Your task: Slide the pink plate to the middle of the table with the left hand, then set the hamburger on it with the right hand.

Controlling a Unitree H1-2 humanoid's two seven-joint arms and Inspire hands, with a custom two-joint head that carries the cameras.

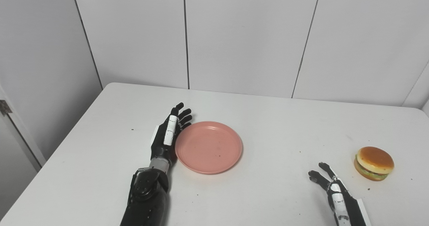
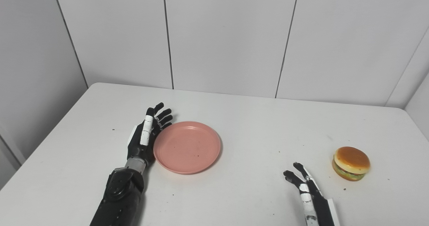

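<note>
The pink plate (image 1: pixel 208 147) lies flat on the white worktop (image 1: pixel 268 125), a little left of the middle, and nothing is on it. The left hand (image 1: pixel 167 135) stands on edge at the plate's nine o'clock side, palm turned toward the rim and touching or just beside it; its fingers (image 1: pixel 181 113) are stretched out straight and slightly fanned, pointing toward twelve o'clock, and they grip nothing. The dark forearm runs down to the bottom edge at about seven o'clock from the plate.

The hamburger (image 1: pixel 374 163) sits upright on the worktop well apart from the plate, out at its three o'clock, close to the right edge. The right hand (image 1: pixel 330 185) lies low at about seven o'clock from the hamburger, near it but not touching, fingers (image 1: pixel 316 176) spread and loosely curled, holding nothing. A few dark specks dot the worktop. Behind it stands a pale panelled wall (image 1: pixel 248 35).
</note>
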